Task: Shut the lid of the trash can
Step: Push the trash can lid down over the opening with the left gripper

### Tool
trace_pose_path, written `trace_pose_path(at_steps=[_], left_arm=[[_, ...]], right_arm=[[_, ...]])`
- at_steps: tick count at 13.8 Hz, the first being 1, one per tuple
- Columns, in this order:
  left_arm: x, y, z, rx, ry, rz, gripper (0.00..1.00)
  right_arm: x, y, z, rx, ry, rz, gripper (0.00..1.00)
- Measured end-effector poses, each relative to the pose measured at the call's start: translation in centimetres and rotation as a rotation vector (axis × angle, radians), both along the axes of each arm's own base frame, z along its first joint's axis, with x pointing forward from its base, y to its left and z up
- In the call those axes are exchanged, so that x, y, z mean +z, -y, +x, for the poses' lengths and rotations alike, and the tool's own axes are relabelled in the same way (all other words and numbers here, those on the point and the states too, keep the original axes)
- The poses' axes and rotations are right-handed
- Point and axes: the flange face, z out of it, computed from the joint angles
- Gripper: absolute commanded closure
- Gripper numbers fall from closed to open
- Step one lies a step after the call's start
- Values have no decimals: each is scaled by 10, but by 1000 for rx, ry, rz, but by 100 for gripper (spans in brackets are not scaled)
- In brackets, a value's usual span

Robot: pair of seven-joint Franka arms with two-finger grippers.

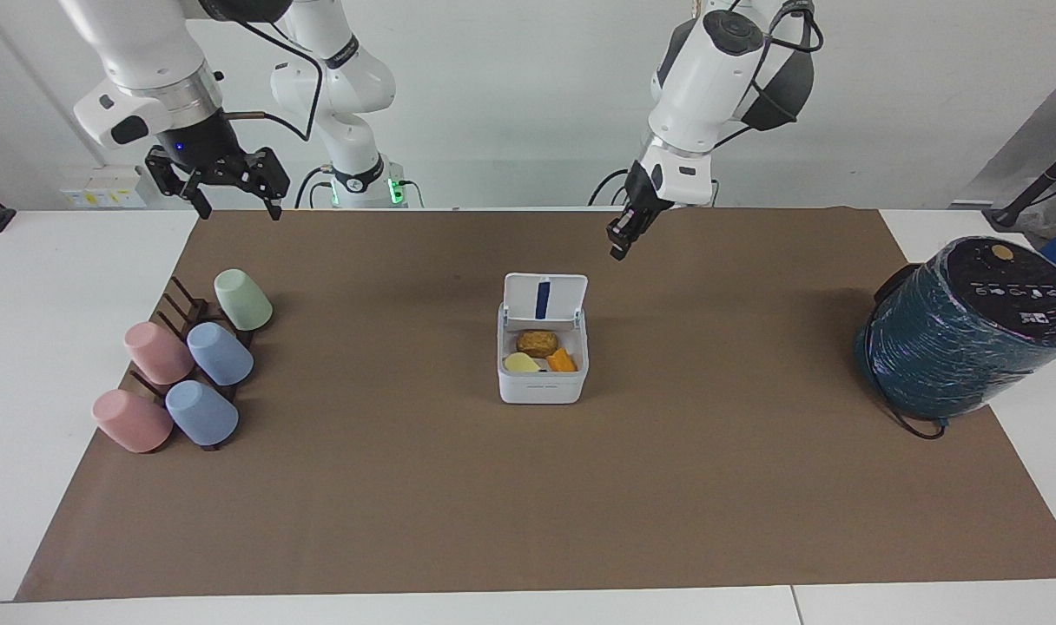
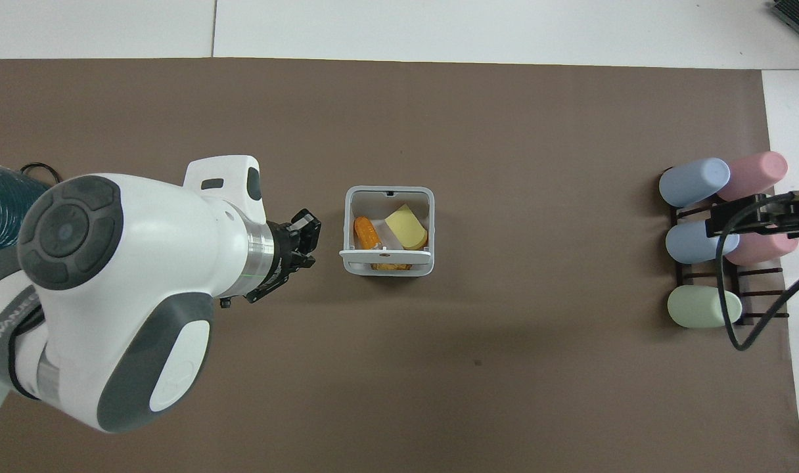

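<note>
Facing view: small white square plastic trash can point(image 1: 541, 373) sits mid-mat, its white hinged lid point(image 1: 544, 299) upright. Left gripper point(image 1: 622, 241) hovers beside the lid, fingers apparently pinched together; right gripper point(image 1: 229, 184) waits, spread open. Push off-centre and that light can could skid or tip!

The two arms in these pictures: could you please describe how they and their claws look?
Both arms have glossy white rounded shells with dark grey caps and a silver ring at the wrist. The left claw and right claw are black. Black cables loop along both arms, a small blue light shows above the right claw, and green lights glow at one base.
</note>
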Motion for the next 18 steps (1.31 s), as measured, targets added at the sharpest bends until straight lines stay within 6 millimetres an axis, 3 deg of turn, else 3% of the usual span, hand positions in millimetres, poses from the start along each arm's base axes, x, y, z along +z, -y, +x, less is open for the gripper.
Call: trace_pose_path(at_steps=[9, 15, 18], left_arm=[[-37, 60, -26, 49, 82, -88, 100], [-45, 66, -12, 79, 154, -138, 100], [-59, 70, 1, 101, 201, -169, 100]], right_arm=[[0, 0, 0, 0, 0, 0, 0], [0, 0, 0, 0, 0, 0, 0], [0, 0, 0, 0, 0, 0, 0]])
